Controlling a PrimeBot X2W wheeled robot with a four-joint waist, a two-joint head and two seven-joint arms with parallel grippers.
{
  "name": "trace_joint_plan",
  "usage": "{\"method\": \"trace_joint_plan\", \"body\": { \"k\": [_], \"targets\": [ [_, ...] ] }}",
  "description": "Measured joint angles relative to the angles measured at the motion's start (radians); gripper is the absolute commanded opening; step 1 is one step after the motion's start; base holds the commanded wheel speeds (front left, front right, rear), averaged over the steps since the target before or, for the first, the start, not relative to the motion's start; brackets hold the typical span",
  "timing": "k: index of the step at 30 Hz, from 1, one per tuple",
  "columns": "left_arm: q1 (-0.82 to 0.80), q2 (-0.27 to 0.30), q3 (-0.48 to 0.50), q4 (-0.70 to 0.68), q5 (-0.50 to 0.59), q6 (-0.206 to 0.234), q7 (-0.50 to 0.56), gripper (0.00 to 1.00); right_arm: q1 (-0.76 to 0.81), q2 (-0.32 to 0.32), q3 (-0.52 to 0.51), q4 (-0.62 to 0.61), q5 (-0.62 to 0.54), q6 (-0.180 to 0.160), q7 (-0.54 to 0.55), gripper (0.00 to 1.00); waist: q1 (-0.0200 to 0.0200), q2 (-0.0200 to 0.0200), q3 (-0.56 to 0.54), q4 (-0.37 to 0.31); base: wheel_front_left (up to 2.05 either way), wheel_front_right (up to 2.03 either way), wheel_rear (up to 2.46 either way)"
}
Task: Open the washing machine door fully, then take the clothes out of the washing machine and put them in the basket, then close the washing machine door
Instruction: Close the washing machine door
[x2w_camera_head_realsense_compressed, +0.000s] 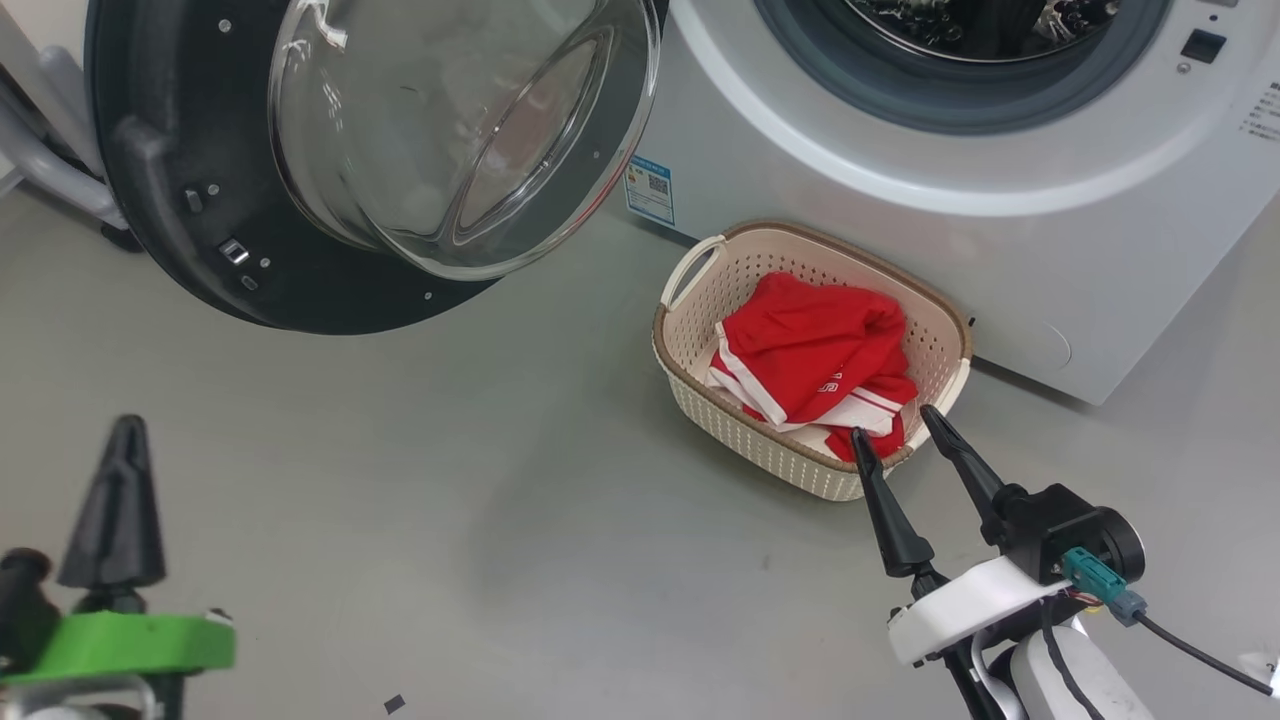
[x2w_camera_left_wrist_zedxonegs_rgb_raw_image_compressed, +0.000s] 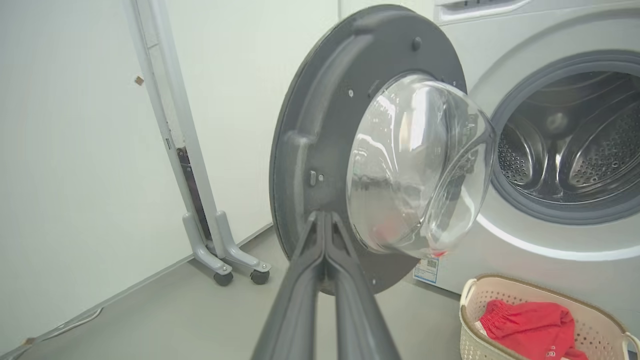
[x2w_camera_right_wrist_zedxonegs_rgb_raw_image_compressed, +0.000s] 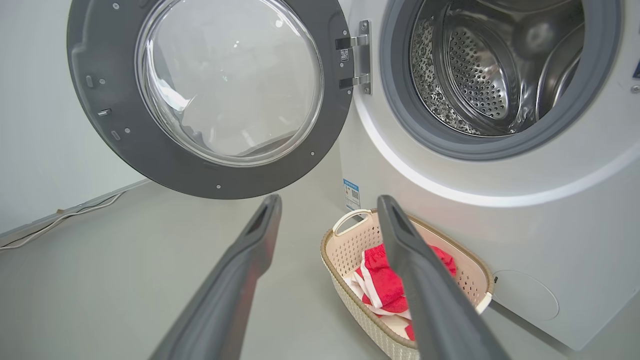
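The clothes lie in the basket just ahead of the open right gripper. The left gripper, closed and empty, faces the washing machine door; pushing it shut seems to be next.

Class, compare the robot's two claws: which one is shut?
The left claw: its two fingers are pressed together, gripping nothing. The right claw has its fingers spread wide apart.

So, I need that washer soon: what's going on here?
The robot is emptying the washer. The door hangs open, the drum looks empty, and red clothes lie in the basket before it. The left fingers are shut on nothing, aimed at the door; the right fingers stand open near the basket.
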Motion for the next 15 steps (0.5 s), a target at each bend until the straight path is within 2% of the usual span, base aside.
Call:
{"method": "trace_joint_plan", "body": {
  "k": [7,10,15],
  "targets": [
    [-0.096,0.13,0.136,-0.054,-0.055,-0.001,0.0,0.0,-0.024,-0.009,0.021,-0.024,-0.02,0.0,0.017,1.0,0.0,0.0,0.045,-0.017,0.0,0.0,0.0],
    [-0.161,0.171,0.214,-0.063,-0.124,-0.002,0.0,0.0,-0.037,-0.019,0.029,-0.036,-0.035,0.0,0.028,1.0,0.0,0.0,0.067,-0.029,0.0,0.0,0.0],
    [-0.245,0.275,0.309,-0.045,-0.183,-0.006,0.037,0.0,-0.053,-0.026,0.037,-0.047,-0.047,0.0,0.037,1.0,0.0,0.0,0.106,-0.052,0.0,0.0,0.0]
  ]
}}
